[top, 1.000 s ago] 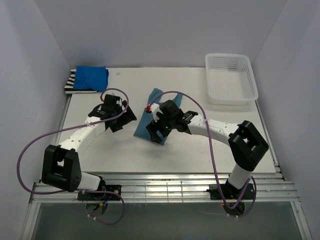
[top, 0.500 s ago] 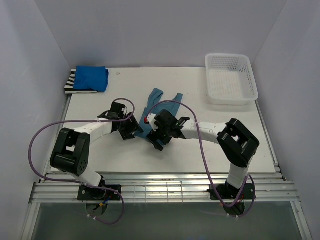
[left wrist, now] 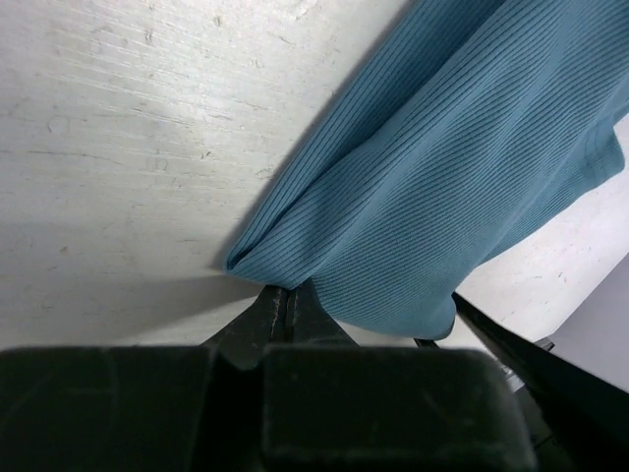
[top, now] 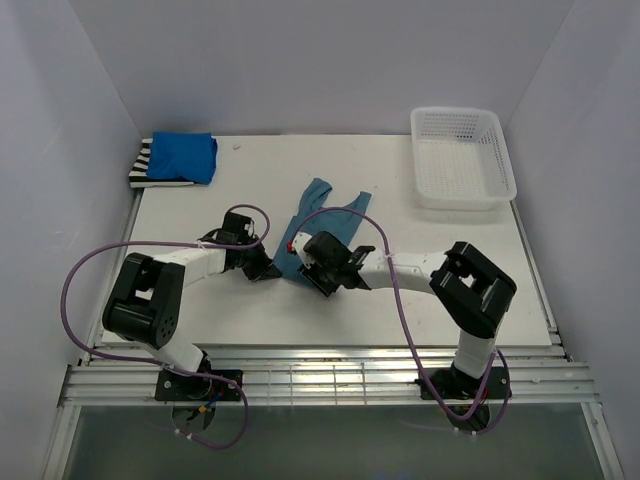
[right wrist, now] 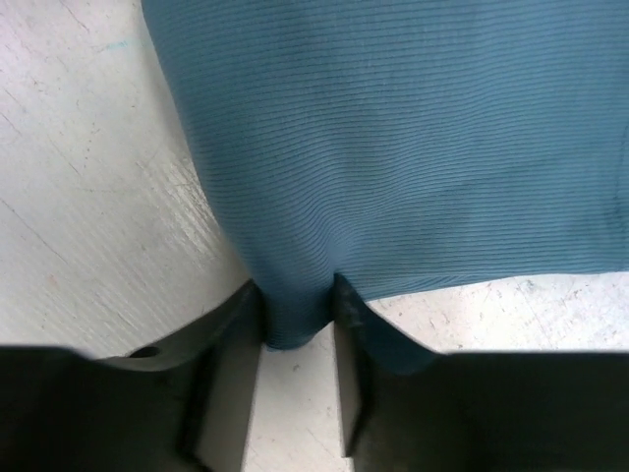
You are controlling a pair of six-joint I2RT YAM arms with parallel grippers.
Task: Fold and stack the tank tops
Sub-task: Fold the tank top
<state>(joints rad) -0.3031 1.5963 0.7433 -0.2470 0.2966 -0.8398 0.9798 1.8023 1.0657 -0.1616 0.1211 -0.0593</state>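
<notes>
- Teal-blue tank top (top: pixel 315 198) is lying partly flat near the middle of the white table (top: pixel 420 300), its straps pointing toward the far edge.
- The left gripper (top: pixel 268 266) is pressing low at the near-left corner of the teal-blue tank top; in the left wrist view (left wrist: pixel 287 300) its jaws are closing tight, pinching a small fold of ribbed cloth (left wrist: pixel 442 177).
- The right gripper (top: pixel 306 268) is working just beside it; its jaws (right wrist: pixel 298 310) are standing narrow, clamping a tongue of the near hem (right wrist: pixel 413 138).
- The royal blue tank top (top: pixel 185 156) is resting folded on the striped tank top (top: pixel 141 170) at the far-left corner.
- A white lattice basket (top: pixel 462 188) is sitting at the far right.
</notes>
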